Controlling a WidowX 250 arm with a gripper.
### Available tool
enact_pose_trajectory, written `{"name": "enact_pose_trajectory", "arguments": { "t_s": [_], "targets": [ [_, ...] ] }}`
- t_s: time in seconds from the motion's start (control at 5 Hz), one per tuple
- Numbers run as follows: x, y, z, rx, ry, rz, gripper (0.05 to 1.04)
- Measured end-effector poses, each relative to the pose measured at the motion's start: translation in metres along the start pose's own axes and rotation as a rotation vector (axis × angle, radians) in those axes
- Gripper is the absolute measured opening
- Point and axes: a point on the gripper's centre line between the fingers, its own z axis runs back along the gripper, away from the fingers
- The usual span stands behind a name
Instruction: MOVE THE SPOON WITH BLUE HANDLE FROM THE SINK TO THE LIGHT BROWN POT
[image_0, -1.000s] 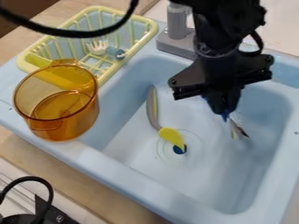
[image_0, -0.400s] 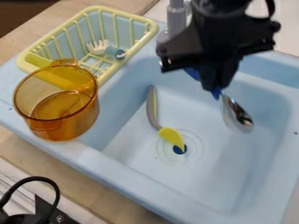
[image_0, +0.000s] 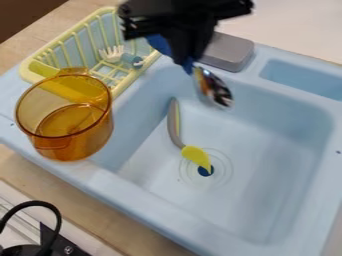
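My black gripper (image_0: 184, 57) is above the back left part of the light blue sink (image_0: 227, 200), shut on the blue handle of a spoon. The spoon's shiny metal bowl (image_0: 214, 87) sticks out down and to the right of the gripper, raised off the sink floor. The amber, see-through pot (image_0: 67, 122) rests on the sink's left rim, its open top facing up, to the lower left of the gripper.
A yellow and grey utensil (image_0: 196, 155) lies in the basin by the drain. Behind the pot is a yellow dish rack (image_0: 40, 54) holding a small brush-like item (image_0: 121, 56). A grey faucet base (image_0: 228, 51) stands at the sink's back rim.
The gripper has risen and moved left, carrying the spoon up from the right side of the basin to the back left. The pot and yellow utensil have stayed put.
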Motion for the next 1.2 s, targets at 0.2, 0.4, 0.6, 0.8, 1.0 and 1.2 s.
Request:
{"name": "enact_pose_trajectory", "arguments": {
  "t_s": [0.2,0.4,0.6,0.8,1.0,1.2],
  "targets": [
    [0.015,0.016,0.005,0.047,-0.063,0.003,0.071],
    [0.029,0.035,0.009,0.097,-0.101,0.041,0.067],
    [0.039,0.056,0.009,0.131,-0.123,0.073,0.067],
    [0.044,0.075,0.000,0.184,-0.114,0.108,0.067],
    [0.048,0.092,-0.001,0.204,-0.127,0.135,0.067],
    [0.054,0.103,-0.007,0.226,-0.133,0.154,0.067]
  ]
}}
